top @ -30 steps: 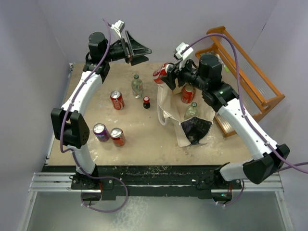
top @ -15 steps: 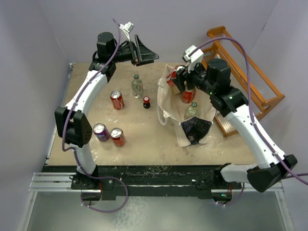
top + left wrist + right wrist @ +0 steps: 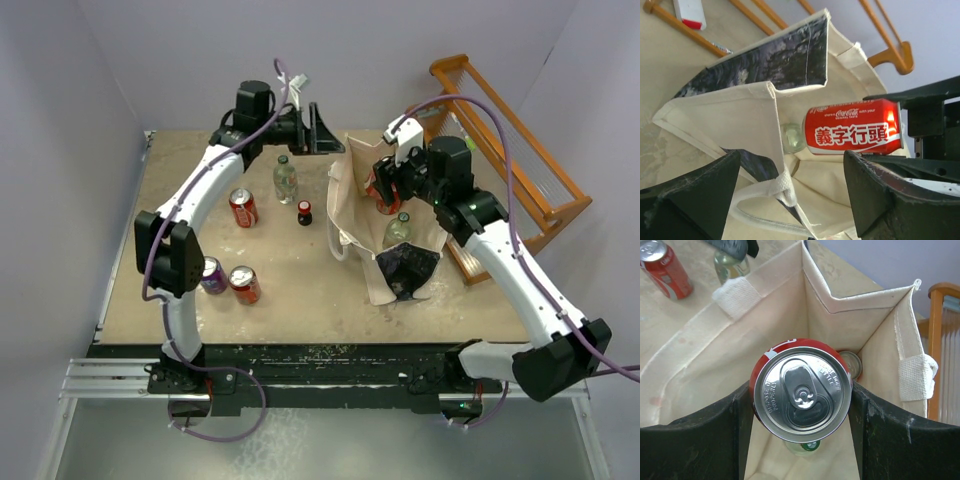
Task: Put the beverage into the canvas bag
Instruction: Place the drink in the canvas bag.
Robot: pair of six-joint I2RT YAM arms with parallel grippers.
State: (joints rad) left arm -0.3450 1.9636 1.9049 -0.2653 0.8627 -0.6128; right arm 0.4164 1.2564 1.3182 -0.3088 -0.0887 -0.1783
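Observation:
The cream canvas bag [image 3: 352,212] stands open at the table's right-centre; it also shows in the left wrist view [image 3: 735,120] and the right wrist view [image 3: 695,360]. My right gripper [image 3: 384,184] is shut on a red cola can [image 3: 375,188], holding it upright inside the bag's mouth [image 3: 801,396]. The left wrist view shows the can [image 3: 852,132] over the opening. A clear green-capped bottle [image 3: 805,446] and another can [image 3: 851,364] lie below it in the bag. My left gripper [image 3: 328,134] is open beside the bag's far-left rim, a loop handle [image 3: 782,187] beyond its fingertips, not gripped.
On the table left of the bag stand a clear bottle [image 3: 285,178], a red can [image 3: 243,207], a small dark bottle [image 3: 304,212], a purple can [image 3: 211,274] and another red can [image 3: 245,284]. An orange wooden rack [image 3: 520,160] stands at the right edge.
My right gripper has carried the red can from above the bag's far rim down into its mouth. My left gripper has swung right, up to the bag's rim.

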